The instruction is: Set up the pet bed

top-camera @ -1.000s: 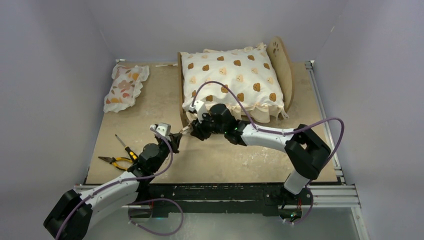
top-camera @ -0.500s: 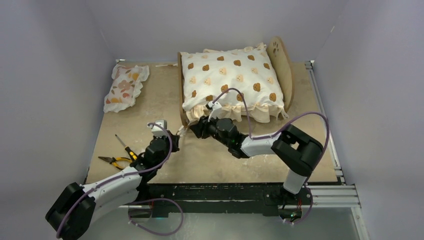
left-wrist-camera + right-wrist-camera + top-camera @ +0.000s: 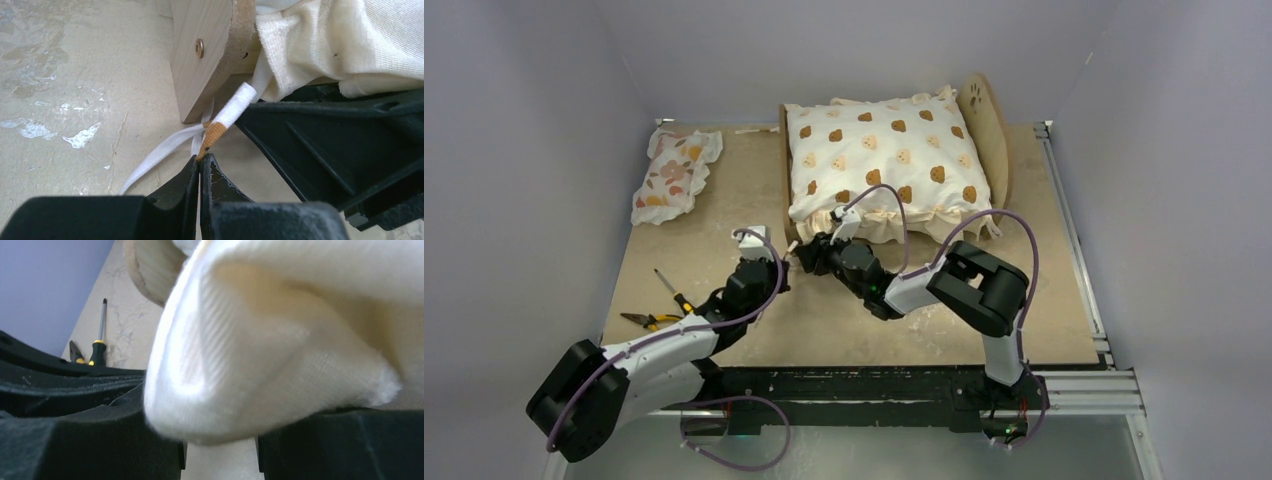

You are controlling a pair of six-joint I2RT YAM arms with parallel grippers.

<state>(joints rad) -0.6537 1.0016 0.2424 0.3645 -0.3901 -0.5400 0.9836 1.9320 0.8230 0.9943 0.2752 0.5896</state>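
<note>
The left claw (image 3: pixel 200 162) is pressed together on the tan part of a tie (image 3: pixel 220 124) that runs from the cushion (image 3: pixel 884 150). It pinches the tie just short of the bed (image 3: pixel 996 130), whose near wooden corner stands directly ahead of the fingertips. The bed sits at the far side of the table (image 3: pixel 724 230) with the cushion already on it. The right claw (image 3: pixel 220 452) sits close on the left claw's right, its jaws apart and the cushion's ruffle bulging between and over them. Whether they actually grip the cloth cannot be told.

The hold looks thin. Only a short bit of the tie lies between the fingertips, so a sideways pull would likely slide it free. A harder pull risks dragging the cushion off its seat, or shifting the light frame, since nothing visible pins the bed down. The two claws work nearly touching at one corner, so a small misjudged swing could knock them together or against the post. The right arm's cable (image 3: pixel 879 195) loops over the cushion's front edge and could snag the ruffle if that arm draws back. The pillow (image 3: pixel 674 170), screwdriver (image 3: pixel 672 290) and pliers (image 3: pixel 652 322) lie well off to the left claw's left, out of harm's way.
</note>
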